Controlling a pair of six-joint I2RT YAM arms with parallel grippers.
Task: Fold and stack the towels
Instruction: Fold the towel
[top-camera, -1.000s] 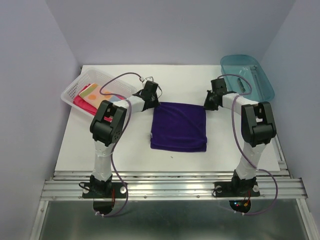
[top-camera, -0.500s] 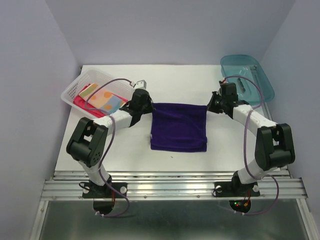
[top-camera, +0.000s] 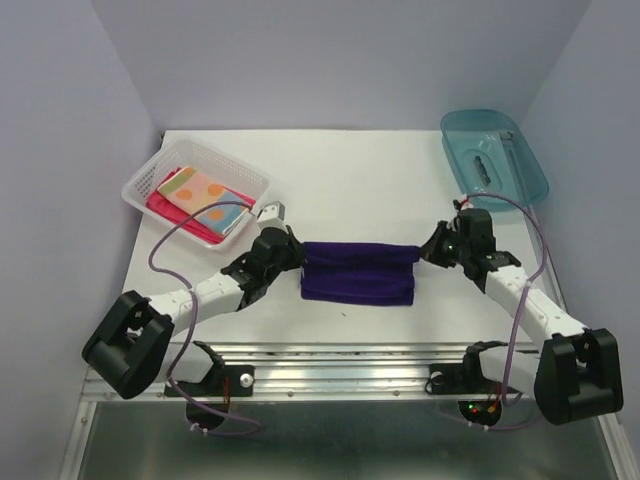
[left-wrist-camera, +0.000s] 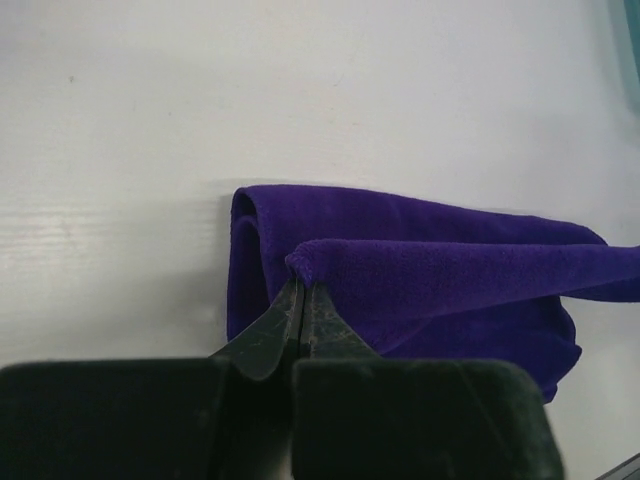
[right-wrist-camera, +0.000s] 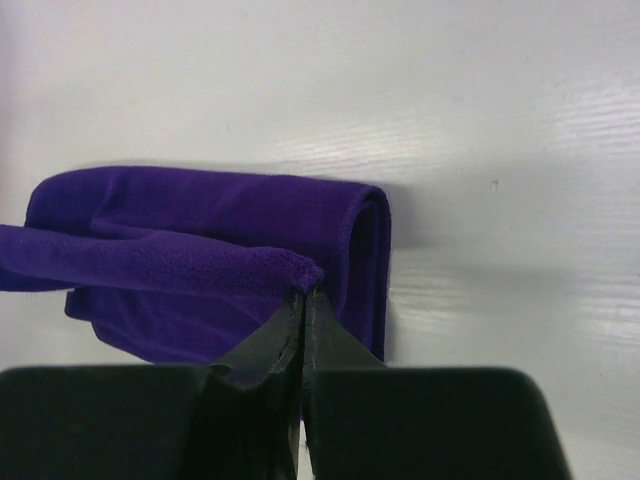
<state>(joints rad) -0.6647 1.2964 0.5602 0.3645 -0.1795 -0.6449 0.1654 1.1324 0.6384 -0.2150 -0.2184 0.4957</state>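
Fold under way: left hand (top-camera: 298, 256) and right hand (top-camera: 426, 251) each pinch a raised corner of the purple towel (top-camera: 358, 284); both should travel level, laying edge on edge.

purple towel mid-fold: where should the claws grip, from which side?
On the purple towel, pinch the end corners of the raised top layer, left claw from the left end, right claw from the right. It lies as a wide strip, and that thin edge suits a fingertip pinch.

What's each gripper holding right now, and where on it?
Both hold the purple towel: the left gripper pinches the left corner of its raised edge, the right gripper the right corner.
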